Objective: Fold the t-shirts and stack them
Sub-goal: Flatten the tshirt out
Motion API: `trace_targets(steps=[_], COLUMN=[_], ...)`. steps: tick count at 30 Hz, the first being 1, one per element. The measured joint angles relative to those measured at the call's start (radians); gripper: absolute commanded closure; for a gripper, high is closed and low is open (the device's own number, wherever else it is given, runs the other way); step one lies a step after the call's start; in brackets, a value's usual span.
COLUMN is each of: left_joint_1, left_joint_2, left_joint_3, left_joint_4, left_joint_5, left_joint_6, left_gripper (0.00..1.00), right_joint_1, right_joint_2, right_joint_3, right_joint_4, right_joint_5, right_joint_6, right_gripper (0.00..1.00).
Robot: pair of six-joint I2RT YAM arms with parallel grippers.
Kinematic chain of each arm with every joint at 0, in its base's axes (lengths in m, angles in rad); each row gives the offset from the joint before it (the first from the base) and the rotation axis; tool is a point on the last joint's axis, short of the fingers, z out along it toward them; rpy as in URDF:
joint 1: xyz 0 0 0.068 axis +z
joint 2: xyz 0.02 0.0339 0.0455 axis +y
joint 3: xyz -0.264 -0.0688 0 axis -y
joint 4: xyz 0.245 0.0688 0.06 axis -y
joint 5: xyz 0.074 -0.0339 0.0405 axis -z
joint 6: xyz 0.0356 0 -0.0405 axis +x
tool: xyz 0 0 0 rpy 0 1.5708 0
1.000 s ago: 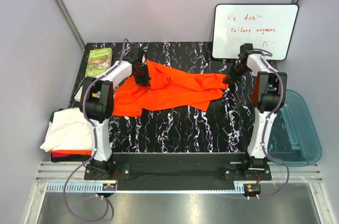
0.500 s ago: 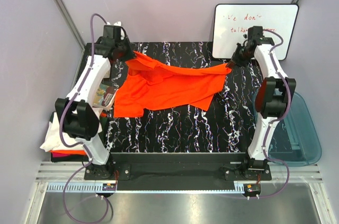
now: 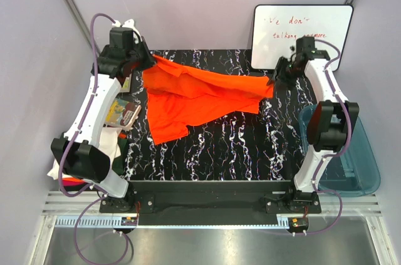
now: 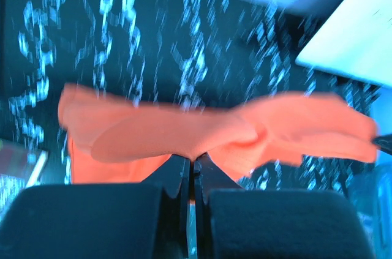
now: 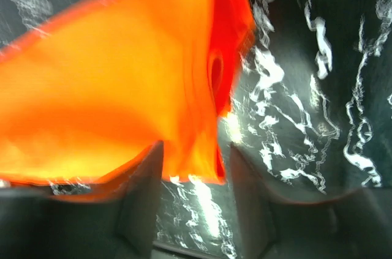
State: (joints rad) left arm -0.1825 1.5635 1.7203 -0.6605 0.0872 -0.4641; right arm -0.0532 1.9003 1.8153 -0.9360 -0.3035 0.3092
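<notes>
Orange t-shirt (image 3: 200, 93) is hanging stretched between my two grippers, its long axis running straight from one to the other, its lower part drooping toward the marbled table (image 3: 219, 152) beneath them. My left gripper (image 4: 190, 170) is pinching one end tight. My right gripper (image 5: 193, 191) is standing with its fingers parted and the other end lying loose between them, so I am judging that only the left is truly gripping.

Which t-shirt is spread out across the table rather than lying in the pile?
The bright orange t-shirt, spread over the table's far half; the white t-shirt sits piled at the left edge.
</notes>
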Motion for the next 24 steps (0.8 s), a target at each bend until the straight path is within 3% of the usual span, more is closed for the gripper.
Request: trace_targets(steps=[2, 4, 8, 17, 24], left_joint_1=[0.0, 0.0, 0.0, -0.003, -0.013], left_joint_2=[-0.01, -0.011, -0.011, -0.023, -0.024], left_joint_3=[-0.063, -0.124, -0.222, -0.257, -0.257], left_joint_4=[-0.008, -0.014, -0.032, -0.037, -0.033], left_joint_5=[0.006, 0.011, 0.015, 0.023, 0.026], left_joint_6=[0.0, 0.0, 0.0, 0.0, 0.0], left_gripper=[1.0, 1.0, 1.0, 1.0, 1.0], right_joint_1=[0.0, 0.0, 0.0, 0.0, 0.0], right_joint_2=[0.023, 0.05, 0.063, 0.046, 0.06], right_joint_3=[-0.087, -0.161, -0.261, -0.381, -0.42], right_joint_4=[0.015, 0.035, 0.064, 0.19, 0.275], right_joint_5=[-0.002, -0.003, -0.002, -0.061, -0.142], right_joint_6=[0.004, 0.009, 0.018, 0.085, 0.153], right_gripper=[0.23, 0.17, 0.16, 0.26, 0.46])
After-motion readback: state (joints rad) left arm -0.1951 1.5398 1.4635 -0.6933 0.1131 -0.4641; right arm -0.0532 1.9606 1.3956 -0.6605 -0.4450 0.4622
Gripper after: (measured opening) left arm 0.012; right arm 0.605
